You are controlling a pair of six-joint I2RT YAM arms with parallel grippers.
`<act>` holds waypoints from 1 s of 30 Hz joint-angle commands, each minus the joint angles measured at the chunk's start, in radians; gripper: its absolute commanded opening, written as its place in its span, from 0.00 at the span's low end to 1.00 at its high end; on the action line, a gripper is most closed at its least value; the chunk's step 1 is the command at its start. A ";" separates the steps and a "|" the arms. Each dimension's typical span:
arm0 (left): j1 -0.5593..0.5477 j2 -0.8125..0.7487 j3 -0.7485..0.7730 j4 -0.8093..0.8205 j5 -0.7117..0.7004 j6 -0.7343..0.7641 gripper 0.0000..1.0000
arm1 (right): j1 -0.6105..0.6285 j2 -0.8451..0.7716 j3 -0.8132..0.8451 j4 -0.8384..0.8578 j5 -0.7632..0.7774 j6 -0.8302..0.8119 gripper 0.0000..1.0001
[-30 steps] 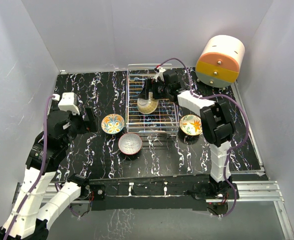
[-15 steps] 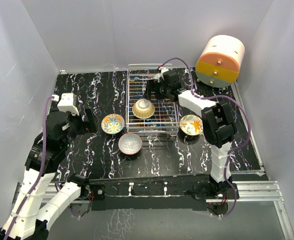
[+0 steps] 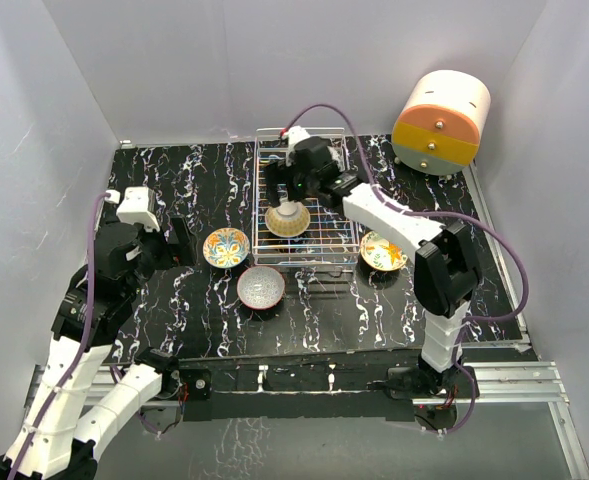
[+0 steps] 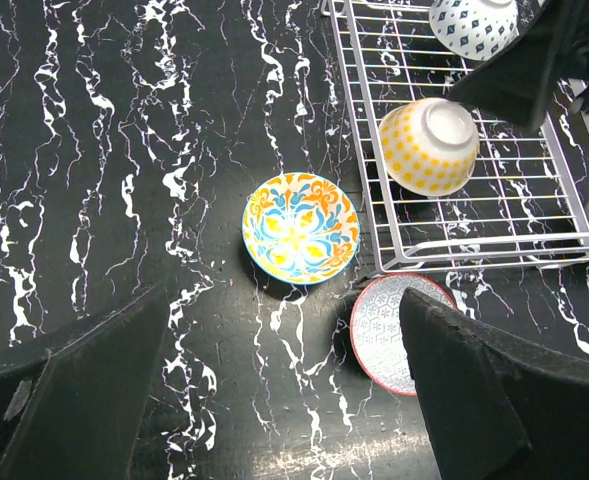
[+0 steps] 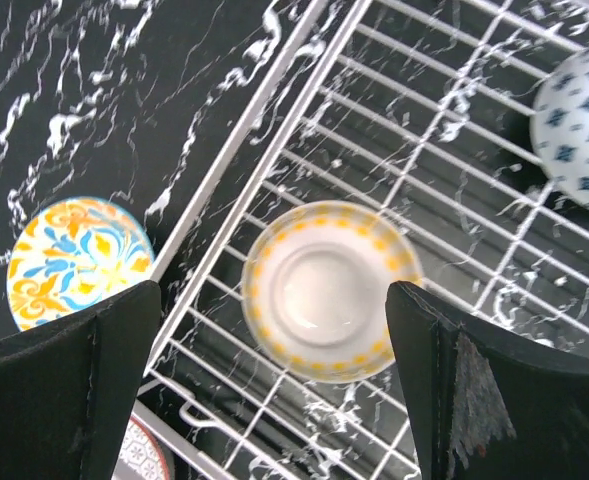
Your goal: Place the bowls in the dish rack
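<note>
The silver wire dish rack (image 3: 326, 232) stands at the back middle of the table. A yellow-dotted bowl (image 3: 287, 219) lies upside down in it, and a blue-patterned bowl (image 5: 581, 140) lies further in. My right gripper (image 3: 286, 192) hovers open right above the yellow-dotted bowl (image 5: 324, 290), not touching it. A yellow-teal bowl (image 3: 226, 247), a red-rimmed bowl (image 3: 261, 287) and an orange-floral bowl (image 3: 382, 250) sit on the table outside the rack. My left gripper (image 3: 179, 240) is open and empty, left of the yellow-teal bowl (image 4: 300, 227).
An orange-and-cream cylindrical cabinet (image 3: 441, 120) stands at the back right. The black marbled table (image 3: 354, 310) is walled by grey panels. The red-rimmed bowl (image 4: 394, 325) lies just off the rack's near left corner (image 4: 389, 265).
My right gripper moved up from the yellow-dotted bowl, which now lies upside down in the rack, and swung left above it. The left arm has not moved.
</note>
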 commanded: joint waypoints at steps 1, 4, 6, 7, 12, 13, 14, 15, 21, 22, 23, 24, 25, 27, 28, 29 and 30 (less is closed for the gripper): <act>-0.003 -0.014 0.002 0.000 0.002 0.004 0.97 | 0.059 0.045 0.051 -0.117 0.147 -0.033 0.99; -0.003 -0.021 0.006 -0.007 -0.006 0.009 0.97 | 0.089 0.057 0.049 -0.119 0.177 -0.034 0.99; -0.004 -0.022 0.005 -0.010 -0.007 0.011 0.97 | 0.110 0.067 0.055 -0.123 0.222 -0.042 0.99; -0.003 -0.022 0.004 -0.010 -0.008 0.012 0.97 | 0.120 0.073 0.062 -0.128 0.251 -0.044 0.99; -0.003 -0.024 0.001 -0.005 -0.013 0.019 0.97 | 0.133 0.076 0.057 -0.115 0.331 -0.041 0.99; -0.003 -0.023 -0.001 -0.005 -0.015 0.020 0.97 | 0.132 0.076 0.054 -0.108 0.331 -0.040 0.99; -0.003 -0.022 -0.002 -0.006 -0.017 0.021 0.97 | 0.132 0.077 0.055 -0.104 0.330 -0.041 0.99; -0.004 -0.020 -0.003 -0.004 -0.017 0.023 0.97 | 0.131 0.083 0.060 -0.101 0.323 -0.042 0.99; -0.003 -0.012 -0.001 0.002 -0.018 0.026 0.97 | 0.112 0.146 0.119 -0.106 0.276 -0.030 0.99; -0.003 -0.012 0.000 0.000 -0.018 0.026 0.97 | 0.108 0.153 0.123 -0.105 0.272 -0.026 0.99; -0.003 -0.012 0.001 -0.001 -0.018 0.026 0.97 | 0.104 0.156 0.128 -0.105 0.266 -0.022 0.98; -0.003 -0.012 0.001 -0.001 -0.018 0.027 0.97 | 0.098 0.158 0.130 -0.098 0.253 -0.021 0.98; -0.003 -0.012 0.001 -0.001 -0.020 0.026 0.97 | 0.090 0.158 0.129 -0.089 0.234 -0.019 0.98; -0.003 -0.010 -0.001 -0.003 -0.025 0.027 0.97 | 0.074 0.158 0.131 -0.078 0.196 -0.010 0.95; -0.003 -0.009 0.000 -0.003 -0.028 0.028 0.97 | 0.065 0.159 0.133 -0.076 0.185 -0.006 0.93; -0.003 -0.009 -0.001 -0.004 -0.030 0.026 0.97 | 0.061 0.159 0.133 -0.074 0.178 -0.006 0.91; -0.003 -0.008 -0.003 -0.003 -0.030 0.026 0.97 | 0.058 0.160 0.133 -0.072 0.175 -0.005 0.90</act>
